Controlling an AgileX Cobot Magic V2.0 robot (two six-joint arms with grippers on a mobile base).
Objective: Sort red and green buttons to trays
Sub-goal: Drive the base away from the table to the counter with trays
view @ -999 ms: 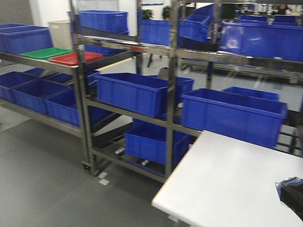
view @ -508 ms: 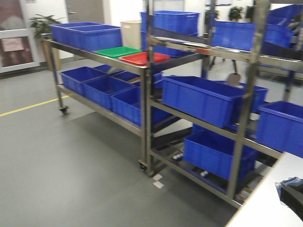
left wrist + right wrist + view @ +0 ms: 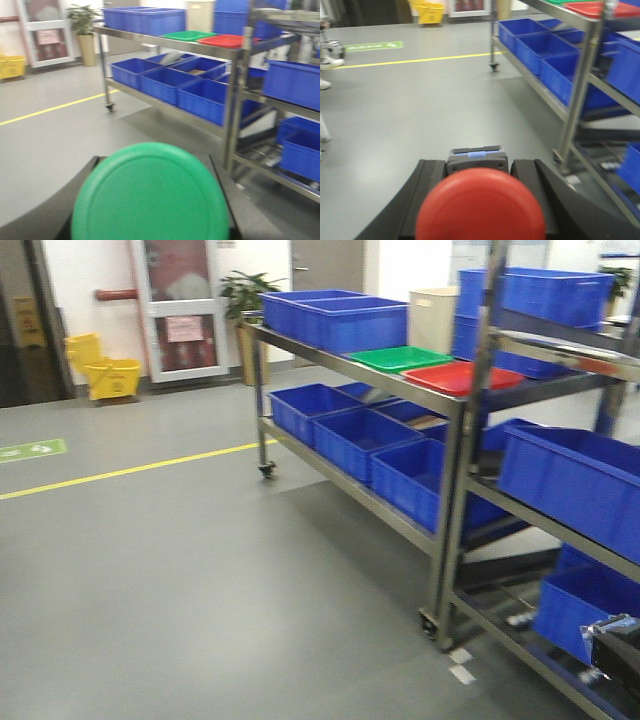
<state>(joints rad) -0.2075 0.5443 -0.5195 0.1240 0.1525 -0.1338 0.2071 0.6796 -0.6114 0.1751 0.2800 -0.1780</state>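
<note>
A grey floor (image 3: 200,570) crossed by a yellow line (image 3: 130,470) is seen, and a steel rack (image 3: 447,530) on castors stands on it to the right. The rack's top surface (image 3: 300,343) is loaded at its far left end with two deep blue crates (image 3: 335,320). More blue crates (image 3: 365,435) are lined up along the lower shelf. A cream tub (image 3: 432,318) is placed at the back edge of the surface. The red tray (image 3: 462,377) lies flat at the near right corner of the surface, by the corner post. The green tray (image 3: 400,358) is set just beside it along the front edge. Both trays are well apart from the arms.

The left gripper (image 3: 152,162) is closed around the green button (image 3: 150,195), whose round cap fills the lower wrist view between the dark fingers (image 3: 82,175). The right gripper (image 3: 476,167) is closed around the red button (image 3: 480,205), held cap towards the camera with its dark base (image 3: 476,156) showing beyond. Both buttons are carried above the floor, not over the surface.
</note>
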